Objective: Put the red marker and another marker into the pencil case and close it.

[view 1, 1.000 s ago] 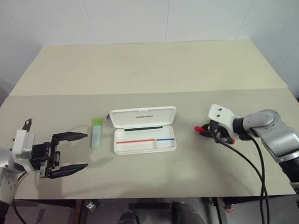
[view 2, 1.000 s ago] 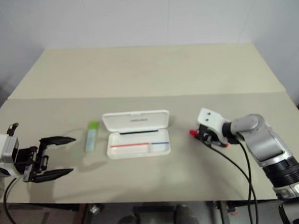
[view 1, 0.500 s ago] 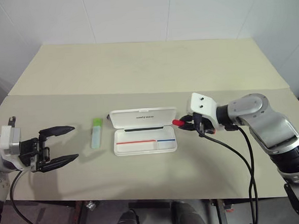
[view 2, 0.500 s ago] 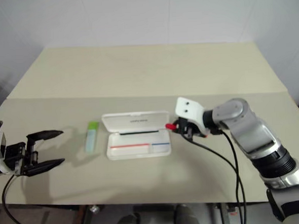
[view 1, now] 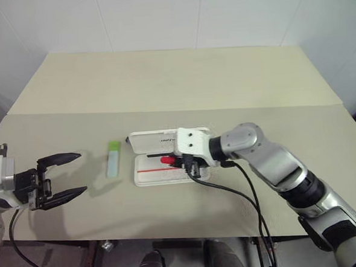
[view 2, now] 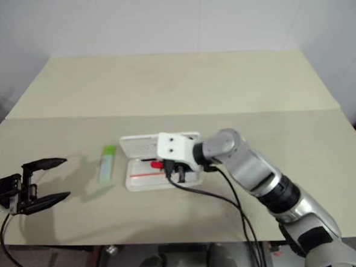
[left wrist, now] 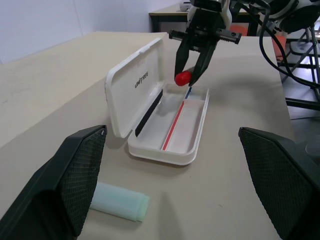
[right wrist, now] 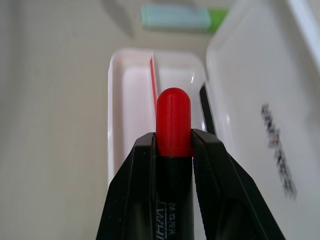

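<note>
The case (view 1: pixel 167 161) lies open near the middle of the table (view 1: pixel 175 85), its lid raised along the far side and its tray, with a red-and-blue line inside, on the near side. The right gripper (left wrist: pixel 192 75) hangs over the tray, its two fingers closed on the red marker (right wrist: pixel 172 125); the red cap sticks out past the fingertips toward the left, above the red line. From the head views it is hard to tell whether the cap touches the tray; in the left wrist view it looks to be just above it. The green marker (view 1: pixel 113 158) lies flat on the table just left of the case, apart from it, with its lime cap at the far end. The left gripper (view 1: pixel 58 178) hovers well to the left of the green marker, near the table's left edge, its fingers spread wide with nothing between them, pointing right toward the marker and case.
</note>
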Controlling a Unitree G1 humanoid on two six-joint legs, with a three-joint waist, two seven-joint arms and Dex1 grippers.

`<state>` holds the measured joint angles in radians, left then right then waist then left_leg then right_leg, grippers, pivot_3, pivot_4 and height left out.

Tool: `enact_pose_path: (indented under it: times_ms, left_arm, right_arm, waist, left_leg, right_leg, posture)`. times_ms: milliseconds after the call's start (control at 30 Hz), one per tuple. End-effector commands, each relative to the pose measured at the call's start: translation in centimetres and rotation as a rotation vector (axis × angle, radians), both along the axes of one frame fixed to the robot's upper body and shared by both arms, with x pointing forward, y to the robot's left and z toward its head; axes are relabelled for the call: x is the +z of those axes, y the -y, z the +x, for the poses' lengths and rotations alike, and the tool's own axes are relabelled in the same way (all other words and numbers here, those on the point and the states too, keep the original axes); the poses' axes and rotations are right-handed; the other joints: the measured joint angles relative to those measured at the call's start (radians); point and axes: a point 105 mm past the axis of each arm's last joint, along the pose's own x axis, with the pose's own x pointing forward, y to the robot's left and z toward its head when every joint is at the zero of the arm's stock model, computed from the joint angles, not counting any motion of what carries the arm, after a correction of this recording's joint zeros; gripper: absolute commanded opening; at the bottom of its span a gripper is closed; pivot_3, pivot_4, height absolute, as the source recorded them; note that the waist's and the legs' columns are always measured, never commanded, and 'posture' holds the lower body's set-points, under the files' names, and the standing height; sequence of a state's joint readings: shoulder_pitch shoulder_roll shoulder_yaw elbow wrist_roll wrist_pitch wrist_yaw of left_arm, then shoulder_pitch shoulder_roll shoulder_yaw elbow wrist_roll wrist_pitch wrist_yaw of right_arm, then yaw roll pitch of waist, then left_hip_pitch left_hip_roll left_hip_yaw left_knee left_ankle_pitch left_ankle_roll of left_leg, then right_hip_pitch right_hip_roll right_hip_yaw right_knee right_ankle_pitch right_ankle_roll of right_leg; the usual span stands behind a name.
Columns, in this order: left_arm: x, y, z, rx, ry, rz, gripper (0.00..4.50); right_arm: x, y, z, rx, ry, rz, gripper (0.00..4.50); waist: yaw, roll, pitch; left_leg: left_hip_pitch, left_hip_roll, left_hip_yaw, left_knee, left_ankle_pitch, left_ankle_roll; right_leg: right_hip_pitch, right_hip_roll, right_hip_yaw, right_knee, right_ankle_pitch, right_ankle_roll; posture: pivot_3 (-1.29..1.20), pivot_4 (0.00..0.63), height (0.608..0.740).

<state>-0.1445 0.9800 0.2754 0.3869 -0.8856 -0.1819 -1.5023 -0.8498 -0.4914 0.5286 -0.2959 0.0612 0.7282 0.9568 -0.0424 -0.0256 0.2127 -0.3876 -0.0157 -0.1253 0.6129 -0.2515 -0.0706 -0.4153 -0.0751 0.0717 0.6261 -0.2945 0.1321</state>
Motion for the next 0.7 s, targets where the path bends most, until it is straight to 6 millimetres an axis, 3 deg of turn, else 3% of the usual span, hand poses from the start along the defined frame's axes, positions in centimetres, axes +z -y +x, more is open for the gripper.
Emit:
enact_pose_path:
  times_ms: [33,500,700]
  left_arm:
    - [0.4,0.4,-1.4,-0.106,0.032,0.04,4.5]
    - [0.7,0.7,-1.7,-0.087,0.048,0.037,4.5]
    - [0.7,0.7,-1.8,-0.081,0.052,0.037,4.5]
  right_arm:
    - [0.4,-1.5,0.1,0.058,0.09,-0.006,1.43]
    - [0.6,-4.4,1.4,0.114,0.186,-0.025,1.43]
    - [0.4,-4.4,1.2,0.13,0.185,-0.031,3.44]
  waist:
    - [-0.002,0.0,0.0]
    - [-0.014,0.0,0.0]
    - [-0.014,-0.001,0.0]
  left_leg:
    - [0.0,0.0,0.0,0.0,0.0,0.0]
    - [0.0,0.0,0.0,-0.001,0.0,0.0]
    - [0.0,0.0,0.0,-0.001,0.0,0.0]
  right_leg:
    - [0.0,0.0,0.0,0.0,0.0,0.0]
    - [-0.001,0.0,0.0,0.001,0.0,0.0]
    - [-0.001,0.0,0.0,0.001,0.0,0.0]
  posture:
    - [0.0,0.15,0.74]
    - [0.0,0.15,0.74]
    - [0.0,0.15,0.74]
